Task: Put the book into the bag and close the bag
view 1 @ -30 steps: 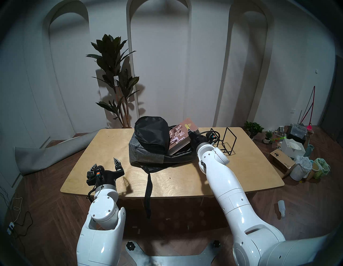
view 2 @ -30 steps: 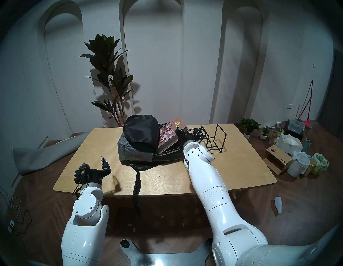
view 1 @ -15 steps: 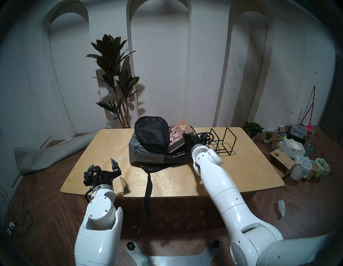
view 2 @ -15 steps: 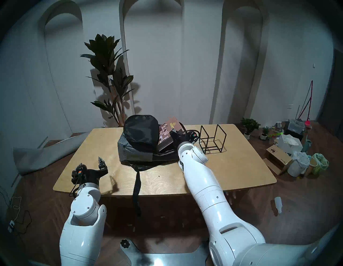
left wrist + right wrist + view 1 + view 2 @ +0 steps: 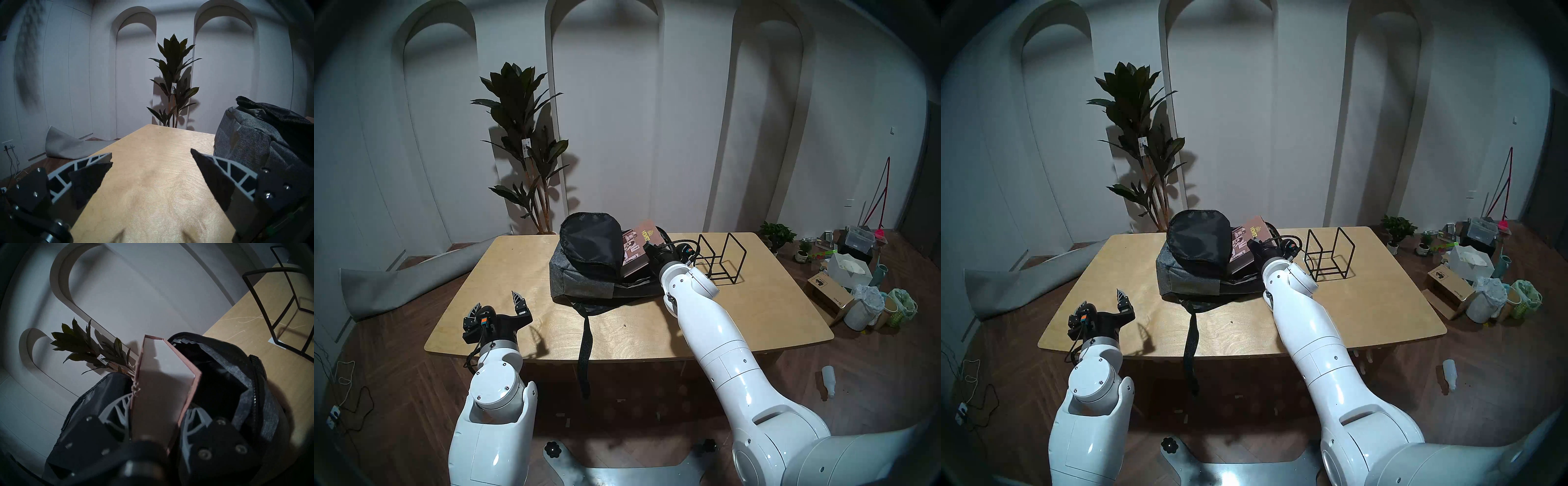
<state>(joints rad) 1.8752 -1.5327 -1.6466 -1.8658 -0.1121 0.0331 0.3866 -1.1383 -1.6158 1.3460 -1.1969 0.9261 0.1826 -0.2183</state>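
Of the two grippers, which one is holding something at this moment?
The right gripper: its fingers clamp the brown book over the open bag. The left gripper is open and empty over the table.

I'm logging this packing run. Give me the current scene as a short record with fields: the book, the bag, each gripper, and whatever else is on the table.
book: brown book clamped between the right gripper's fingers, tilted, partly inside the bag's mouth
bag: grey backpack lying on the table, main flap thrown open, black lining showing, zipper undone
right gripper: shut on the book at the bag opening
left gripper: open, holding nothing, over the table's near left part, beside the bag
other item: black wire stand on the table, right of the bag
strap: hangs over the table's front edge
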